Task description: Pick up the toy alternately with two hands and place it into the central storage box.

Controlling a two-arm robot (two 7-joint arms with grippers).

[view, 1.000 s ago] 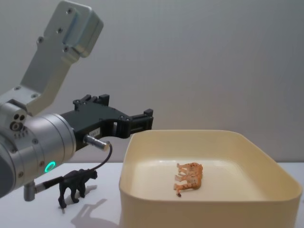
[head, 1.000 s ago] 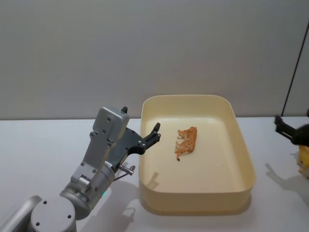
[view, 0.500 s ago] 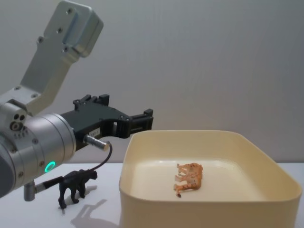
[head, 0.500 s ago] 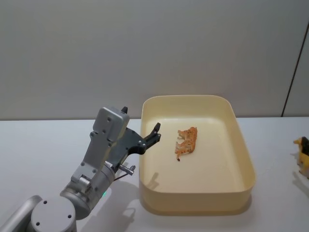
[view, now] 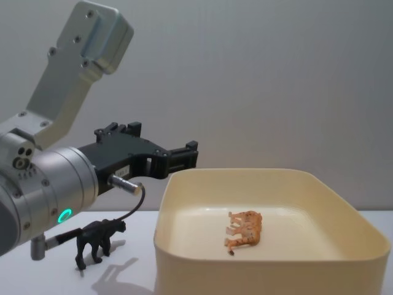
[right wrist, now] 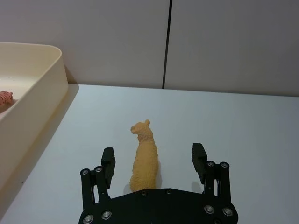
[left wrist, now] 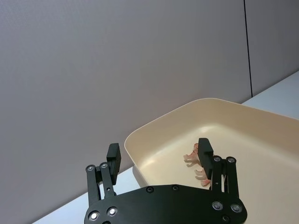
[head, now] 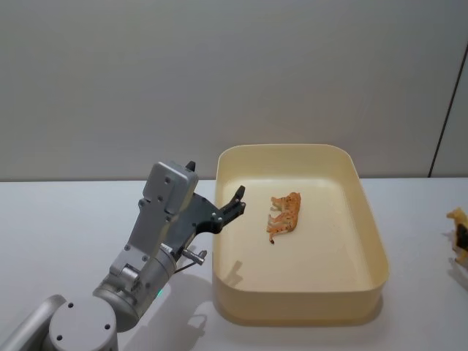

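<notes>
An orange toy tiger (head: pixel 283 215) lies on its side in the cream box (head: pixel 300 307).
The left gripper (left wrist: pixel 159 149) hangs by the box's left wall, fingers spread, holding nothing. The right gripper (right wrist: pixel 154 154) is spread too, close to a yellow toy animal (right wrist: pixel 144 158) standing on the bench (right wrist: pixel 243 121), right of the box.

The central storage box (head: pixel 292 303) sits in the middle of the worktop (head: pixel 58 219) with the tiger toy (head: pixel 284 216) lying inside, toward its far half; my left pincer (left wrist: pixel 159 149) hangs over the box's left rim. The panther toy (view: pixel 97 239) stands on the worktop left of the box; the llama toy (right wrist: pixel 145 161) stands well off to its right, just before my right pincer (right wrist: pixel 153 154).
</notes>
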